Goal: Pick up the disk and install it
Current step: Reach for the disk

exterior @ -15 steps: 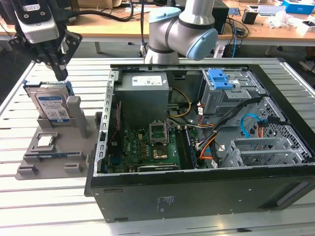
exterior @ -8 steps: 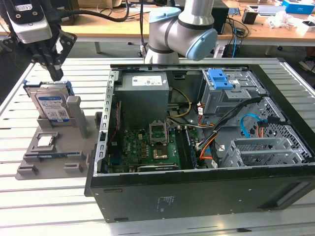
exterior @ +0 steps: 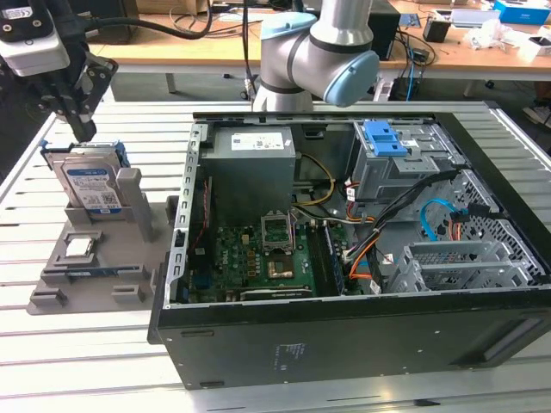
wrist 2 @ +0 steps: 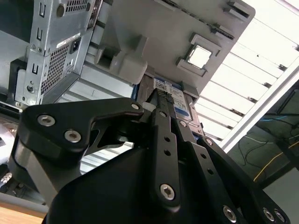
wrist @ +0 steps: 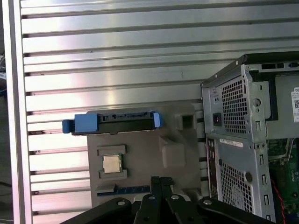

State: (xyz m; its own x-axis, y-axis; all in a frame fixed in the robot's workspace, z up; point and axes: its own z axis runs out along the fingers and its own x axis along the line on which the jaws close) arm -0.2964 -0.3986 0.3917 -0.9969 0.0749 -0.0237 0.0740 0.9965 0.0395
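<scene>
Nearest me is the black side wall of the open computer case (exterior: 344, 344), which lies on its side on the slatted metal tabletop (exterior: 86, 361) and takes up the exterior view from its centre out to three o'clock. Inside the case, a grey power supply (exterior: 254, 172) with a white label sits toward twelve o'clock. The green motherboard (exterior: 250, 258) lies below it, with the bare processor socket (exterior: 277, 231) on it. A metal drive cage (exterior: 405, 168) topped with a blue plastic bracket (exterior: 385, 138) stands toward one o'clock. Orange and blue cables (exterior: 430, 215) run loosely between the board and the cage.

At nine o'clock of the case, just beside its wall, a grey holder (exterior: 95, 275) rests on the tabletop. The disk (exterior: 90, 185) stands upright in the holder's far slot, clipped in its blue frame with the white-and-blue label facing me. In the first wrist view the disk (wrist: 112, 123) shows edge-on, with blue tabs at both ends. A small square silver chip (exterior: 79, 248) lies flat in a square recess nearer to me, apart from the disk.

The gripper (exterior: 83, 129) hangs just above the disk's top edge at ten o'clock, its black fingers drawn together and holding nothing. In the second wrist view the gripper (wrist 2: 161, 95) points down at the disk's label (wrist 2: 177, 100). The robot arm (exterior: 318, 52) rises behind the case at twelve o'clock.
</scene>
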